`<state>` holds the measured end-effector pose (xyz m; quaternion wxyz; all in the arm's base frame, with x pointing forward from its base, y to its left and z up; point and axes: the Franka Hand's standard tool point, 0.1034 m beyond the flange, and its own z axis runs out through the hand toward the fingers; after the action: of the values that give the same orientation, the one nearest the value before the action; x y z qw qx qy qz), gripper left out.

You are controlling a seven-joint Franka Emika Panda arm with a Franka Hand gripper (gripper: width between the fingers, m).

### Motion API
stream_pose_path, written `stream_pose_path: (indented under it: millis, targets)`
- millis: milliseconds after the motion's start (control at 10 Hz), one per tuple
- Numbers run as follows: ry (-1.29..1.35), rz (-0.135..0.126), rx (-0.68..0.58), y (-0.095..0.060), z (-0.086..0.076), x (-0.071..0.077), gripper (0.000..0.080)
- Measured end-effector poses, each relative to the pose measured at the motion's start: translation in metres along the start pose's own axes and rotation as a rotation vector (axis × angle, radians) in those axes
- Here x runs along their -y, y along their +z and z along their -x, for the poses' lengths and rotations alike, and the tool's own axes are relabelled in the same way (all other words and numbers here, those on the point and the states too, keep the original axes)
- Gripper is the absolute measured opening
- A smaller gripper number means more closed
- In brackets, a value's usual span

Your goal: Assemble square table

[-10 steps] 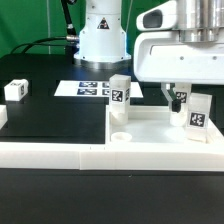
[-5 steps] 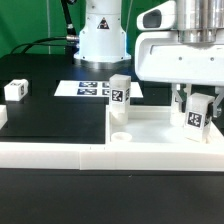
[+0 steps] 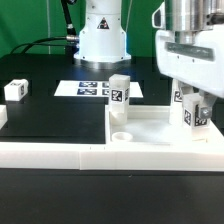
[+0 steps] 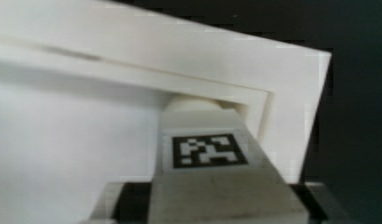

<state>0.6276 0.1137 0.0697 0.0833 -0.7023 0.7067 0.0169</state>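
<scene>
- A small white leg block stands upright over the square slab at the exterior view's right, its flanks pinched by the gripper.
- We judge it light, stiff, smooth plastic; we would hold the plain sides, tag clear.
- Two more leg blocks stand nearby; a fourth leg block rests well apart on the table.

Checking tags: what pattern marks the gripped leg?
Leg block: black-and-white square tag; wrist view best.

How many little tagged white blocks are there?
4: one block at the exterior view's left, two upright on the slab, one in the hand. A cut-off white piece at the left edge may be a fifth.
</scene>
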Motion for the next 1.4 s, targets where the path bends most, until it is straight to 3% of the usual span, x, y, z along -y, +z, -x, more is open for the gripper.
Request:
stream_pose_path:
  millis: [400,500,600,800,1200,1400]
  targets:
    - [0.057,-0.004,0.008,0.0012,-0.0009,-0.0004,0.0297]
    - [0.019,-0.005,0.004,0.0012,-0.0004,-0.0003,0.0511]
    - [-0.229,-0.012,-0.009,0.0010,0.0022,0.0013,0.0620]
    - [-0.525,-0.009,-0.006,0.0022,0.0047,0.0003,0.0641]
    - [-0.787,0.001,-0.023,0.0017,0.0007,0.0009,0.0649]
    - [-1.308,0.034,-0.056,-0.0023,0.0017,0.0066,0.0649]
